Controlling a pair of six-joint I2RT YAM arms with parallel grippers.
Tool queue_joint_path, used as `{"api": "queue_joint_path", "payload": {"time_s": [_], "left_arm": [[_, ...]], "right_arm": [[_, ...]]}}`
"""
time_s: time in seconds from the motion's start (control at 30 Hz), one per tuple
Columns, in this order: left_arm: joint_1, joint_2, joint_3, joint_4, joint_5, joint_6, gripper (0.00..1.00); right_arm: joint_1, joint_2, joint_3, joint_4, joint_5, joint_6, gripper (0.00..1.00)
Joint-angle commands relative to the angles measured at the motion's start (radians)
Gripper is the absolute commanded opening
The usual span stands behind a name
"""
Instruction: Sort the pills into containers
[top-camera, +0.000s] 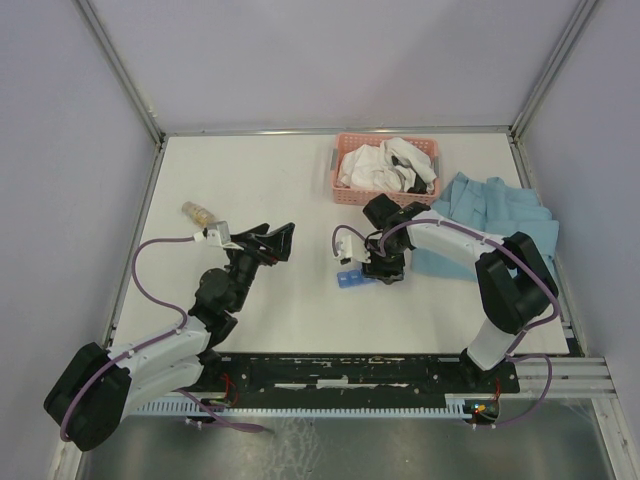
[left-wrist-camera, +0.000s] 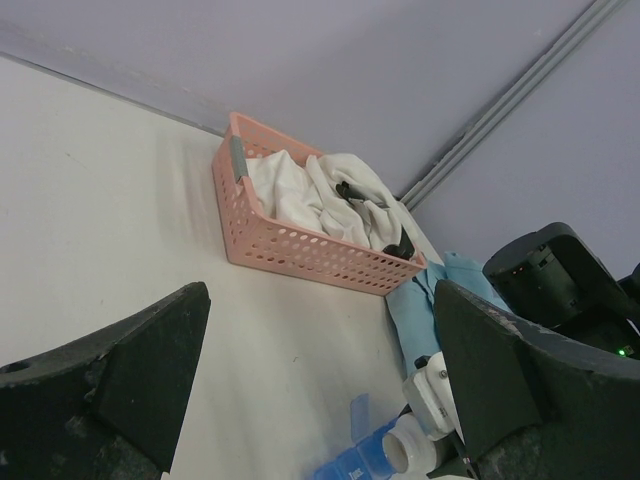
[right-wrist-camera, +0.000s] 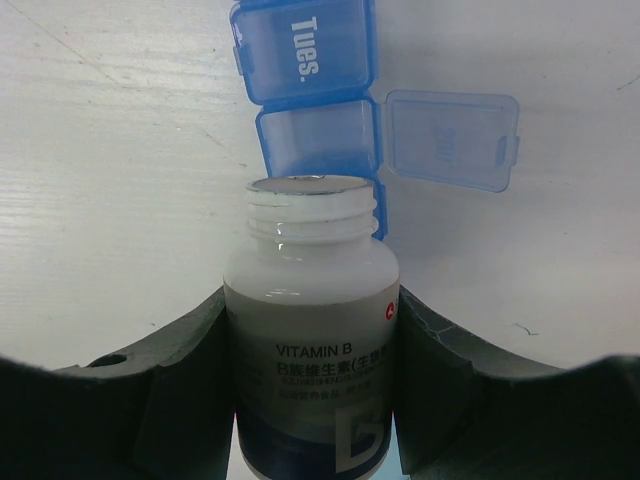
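The containers are a blue translucent pill-organiser strip (right-wrist-camera: 305, 60) lying on the white table; it also shows as the strip (top-camera: 350, 279) in the top view. One compartment (right-wrist-camera: 318, 138) stands open, its lid (right-wrist-camera: 450, 138) flipped to the side. The neighbouring lid reads "Tues.". My right gripper (right-wrist-camera: 310, 305) is shut on a white uncapped Vitamin B bottle (right-wrist-camera: 312, 262), whose mouth lies tipped over the open compartment. No pills show; the bottle is opaque. My left gripper (top-camera: 270, 242) hovers open and empty to the left, with the strip (left-wrist-camera: 365, 462) low in its wrist view.
A pink slotted basket (top-camera: 385, 168) of white cloth stands at the back, right behind my right arm. A light blue cloth (top-camera: 495, 225) lies at the right. A small clear bottle (top-camera: 197, 212) with tan contents lies at the left, near my left wrist.
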Motion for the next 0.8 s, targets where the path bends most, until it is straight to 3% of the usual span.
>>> {"api": "queue_joint_path", "payload": {"time_s": [0.0,0.77], "left_arm": [[-0.002,-0.012,-0.001,0.052,-0.029,0.028,0.99],[-0.002,-0.014,-0.002,0.05,-0.031,0.028,0.99]], "right_arm": [[0.007,-0.005,0.043,-0.007,0.009,0.009,0.01],[0.019,-0.009,0.028,0.033,0.015,0.042,0.01]]}}
